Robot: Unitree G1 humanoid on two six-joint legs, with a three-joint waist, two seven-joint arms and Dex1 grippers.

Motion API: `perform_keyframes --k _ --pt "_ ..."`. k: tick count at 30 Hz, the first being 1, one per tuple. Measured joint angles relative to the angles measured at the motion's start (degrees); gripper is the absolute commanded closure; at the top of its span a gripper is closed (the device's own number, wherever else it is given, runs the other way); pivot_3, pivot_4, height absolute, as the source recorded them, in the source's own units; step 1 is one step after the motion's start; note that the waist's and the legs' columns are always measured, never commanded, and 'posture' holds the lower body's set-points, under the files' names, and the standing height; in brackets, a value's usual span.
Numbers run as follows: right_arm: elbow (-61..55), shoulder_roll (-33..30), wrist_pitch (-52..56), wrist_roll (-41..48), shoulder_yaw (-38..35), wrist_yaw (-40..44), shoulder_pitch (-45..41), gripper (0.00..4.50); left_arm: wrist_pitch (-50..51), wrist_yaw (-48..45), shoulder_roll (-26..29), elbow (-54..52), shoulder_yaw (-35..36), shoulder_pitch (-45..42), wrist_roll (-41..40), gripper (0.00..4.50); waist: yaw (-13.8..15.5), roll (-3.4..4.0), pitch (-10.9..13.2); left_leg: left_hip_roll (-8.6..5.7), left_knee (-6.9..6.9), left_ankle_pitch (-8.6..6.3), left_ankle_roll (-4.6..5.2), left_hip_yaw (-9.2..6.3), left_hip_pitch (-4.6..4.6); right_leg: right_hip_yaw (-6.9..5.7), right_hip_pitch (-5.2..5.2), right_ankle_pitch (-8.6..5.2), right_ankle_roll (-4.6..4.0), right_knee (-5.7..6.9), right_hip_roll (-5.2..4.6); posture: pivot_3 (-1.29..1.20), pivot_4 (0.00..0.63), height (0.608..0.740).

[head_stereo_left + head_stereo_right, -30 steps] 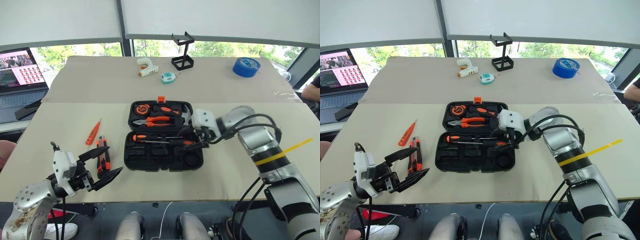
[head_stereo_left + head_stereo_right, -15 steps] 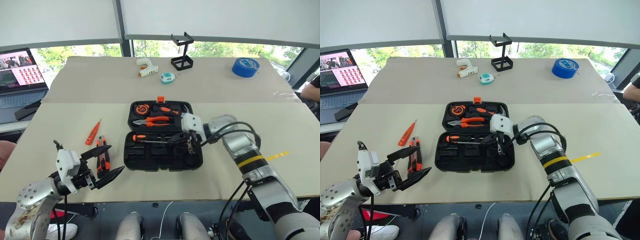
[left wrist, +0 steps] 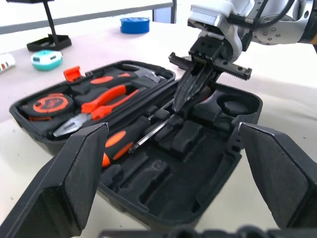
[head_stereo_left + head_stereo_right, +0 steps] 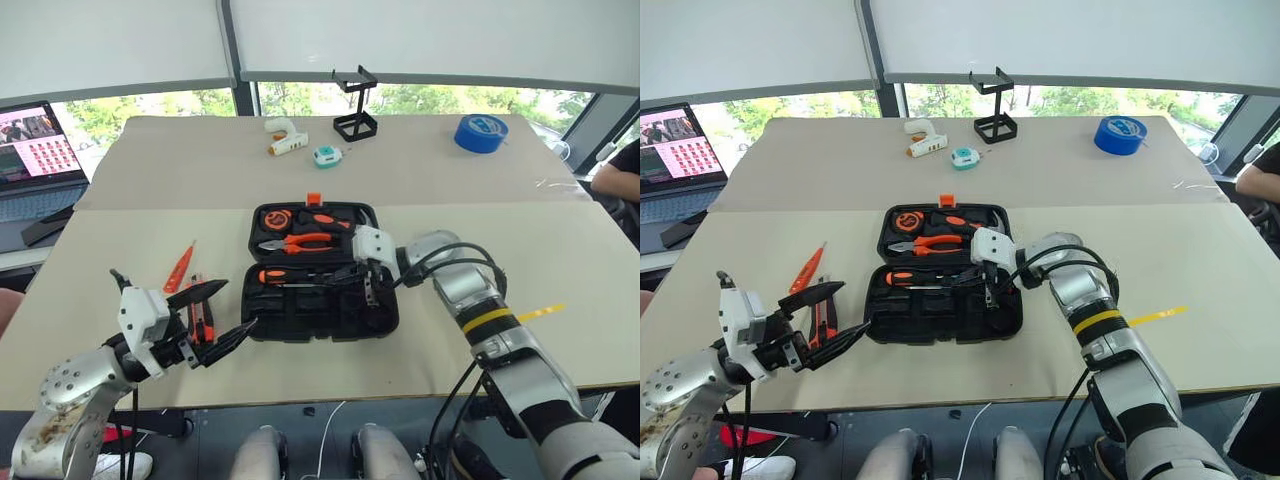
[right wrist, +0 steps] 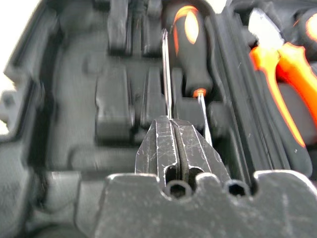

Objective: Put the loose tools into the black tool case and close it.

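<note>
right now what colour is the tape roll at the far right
Blue tape roll, clearest in the left eye view.

**Case open, two tools still loose**

The black tool case (image 4: 320, 285) lies open directly under the right gripper (image 3: 190, 94), whose shut tips hover over a slim screwdriver (image 5: 190, 59) seated inside. Beside the left gripper (image 4: 215, 315), an orange pen-like screwdriver (image 4: 178, 269) and a utility knife (image 4: 203, 315) lie on the table.
</note>
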Motion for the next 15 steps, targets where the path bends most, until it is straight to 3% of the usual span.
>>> perform_keyframes --k 1,4,7,12,15 --pt "-3.92 -2.07 2.32 2.41 -1.07 1.13 1.70 3.81 1.06 0.53 -0.15 -0.70 1.69 2.08 -1.16 0.00 0.21 0.00 0.03 0.01 0.00 0.00 0.00 -0.03 -0.08 -0.04 -0.05 0.00 0.00 0.00 -0.03 0.00 0.150 0.740" --pt "-11.76 -9.49 6.83 7.15 -6.25 3.49 6.51 2.76 2.47 2.59 -0.24 -1.24 9.34 8.19 -3.07 0.00 1.00 -0.03 0.04 -0.11 0.00 -0.04 0.06 -0.03 -0.07 -0.21 0.04 -0.02 0.02 -0.16 -0.32 0.00 0.150 0.740" --pt "-18.35 -10.64 6.63 14.93 -14.38 4.28 14.26 1.74 2.14 5.03 -3.45 -0.04 16.57 12.20 -4.86 0.00 0.94 -0.15 0.00 -0.11 0.00 -0.07 0.10 -0.03 0.06 -0.22 0.24 -0.03 0.01 -0.28 -0.36 0.00 0.150 0.740" --pt "-21.26 -10.81 1.05 18.55 -22.66 2.23 24.56 0.06 0.83 7.19 -7.51 7.45 24.53 17.66 -4.87 0.00 0.58 -0.20 0.01 -0.14 0.00 -0.09 0.13 0.02 0.05 -0.19 0.17 -0.10 -0.01 -0.25 -0.30 0.00 0.150 0.740" --pt "-21.07 -10.52 -4.15 19.81 -27.82 1.24 31.71 0.06 3.27 12.80 -9.33 14.48 30.03 19.90 -5.03 0.00 0.61 -0.31 0.07 -0.15 0.00 -0.09 0.14 0.00 0.05 -0.18 0.16 -0.14 0.02 -0.21 -0.27 0.00 0.150 0.740"
